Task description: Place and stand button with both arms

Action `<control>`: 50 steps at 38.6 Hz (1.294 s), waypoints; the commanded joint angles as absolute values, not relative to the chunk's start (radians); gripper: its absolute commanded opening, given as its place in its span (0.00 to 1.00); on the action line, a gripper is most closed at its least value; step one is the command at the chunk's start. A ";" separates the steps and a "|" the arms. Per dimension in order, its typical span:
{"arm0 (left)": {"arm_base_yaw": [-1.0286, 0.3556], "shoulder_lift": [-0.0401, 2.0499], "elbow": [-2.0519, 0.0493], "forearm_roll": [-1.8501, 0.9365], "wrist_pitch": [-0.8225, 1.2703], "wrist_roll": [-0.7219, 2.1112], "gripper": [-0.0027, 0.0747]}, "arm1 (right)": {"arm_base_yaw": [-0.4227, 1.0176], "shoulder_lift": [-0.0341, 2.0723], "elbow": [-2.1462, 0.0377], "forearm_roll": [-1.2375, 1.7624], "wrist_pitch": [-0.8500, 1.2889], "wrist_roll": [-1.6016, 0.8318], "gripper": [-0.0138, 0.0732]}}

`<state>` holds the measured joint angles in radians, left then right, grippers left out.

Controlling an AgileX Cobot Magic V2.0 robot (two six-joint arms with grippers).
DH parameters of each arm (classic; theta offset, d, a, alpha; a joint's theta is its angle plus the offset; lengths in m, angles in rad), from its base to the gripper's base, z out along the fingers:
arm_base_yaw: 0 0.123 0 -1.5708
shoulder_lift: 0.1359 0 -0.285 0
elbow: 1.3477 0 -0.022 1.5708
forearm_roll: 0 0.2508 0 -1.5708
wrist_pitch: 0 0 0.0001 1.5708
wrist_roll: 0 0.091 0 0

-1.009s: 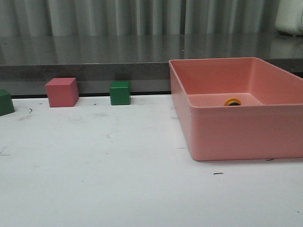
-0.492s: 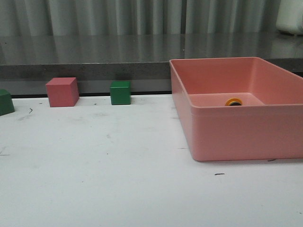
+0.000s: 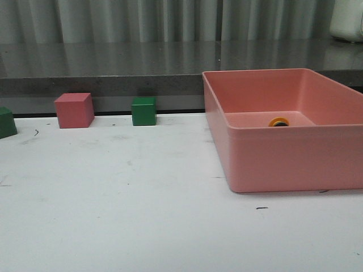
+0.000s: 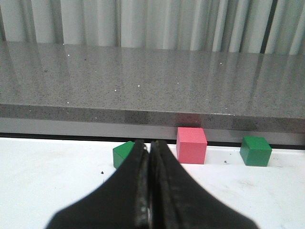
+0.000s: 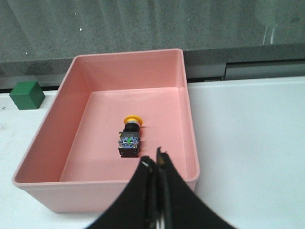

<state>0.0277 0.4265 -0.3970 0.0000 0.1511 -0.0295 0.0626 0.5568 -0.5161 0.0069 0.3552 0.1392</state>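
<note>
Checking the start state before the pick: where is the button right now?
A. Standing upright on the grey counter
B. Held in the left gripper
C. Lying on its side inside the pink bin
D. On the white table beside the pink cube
C: the right wrist view shows the button lying on the floor of the pink bin, no gripper touching it.

Left gripper [image 4: 149,149]: black pointed fingers [image 4: 139,191] pressed together tip to tip, nothing between them, held high over the desk and aimed toward its far edge. Right gripper [image 5: 155,164]: fingers [image 5: 167,195] likewise closed on nothing, tips touching, raised about as high and tilted downward. Neither arm appears in the front view.
</note>
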 commanded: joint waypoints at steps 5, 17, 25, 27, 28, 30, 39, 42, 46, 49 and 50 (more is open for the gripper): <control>0.029 0.451 -0.438 0.000 0.070 -0.039 0.11 | 0.056 0.580 -0.553 0.007 0.296 0.131 0.16; 0.029 0.451 -0.438 0.000 0.070 -0.039 0.94 | 0.056 0.580 -0.553 0.007 0.281 0.131 0.92; 0.029 0.451 -0.438 0.000 0.070 -0.039 0.87 | 0.056 0.657 -0.581 0.007 0.247 0.131 0.90; 0.029 0.451 -0.438 0.000 0.070 -0.039 0.85 | 0.056 0.709 -0.614 0.007 0.248 0.131 0.90; 0.029 0.451 -0.438 0.000 0.070 -0.039 0.85 | 0.056 0.743 -0.642 0.007 0.248 0.131 0.90; 0.029 0.451 -0.438 0.000 0.070 -0.039 0.83 | 0.056 0.809 -0.685 0.007 0.248 0.131 0.90; 0.029 0.451 -0.438 0.000 0.070 -0.039 0.79 | 0.126 1.115 -0.889 0.039 0.255 0.131 0.90; 0.029 0.451 -0.438 0.000 0.070 -0.039 0.78 | 0.179 1.201 -0.951 0.039 0.263 0.131 0.90; 0.029 0.451 -0.438 0.000 0.070 -0.039 0.78 | 0.221 1.321 -1.055 0.042 0.337 0.132 0.90; 0.029 0.451 -0.438 0.000 0.070 -0.039 0.78 | 0.223 1.405 -1.150 0.049 0.443 0.140 0.90; 0.029 0.451 -0.438 0.000 0.070 -0.039 0.78 | 0.222 1.440 -1.177 0.049 0.474 0.147 0.90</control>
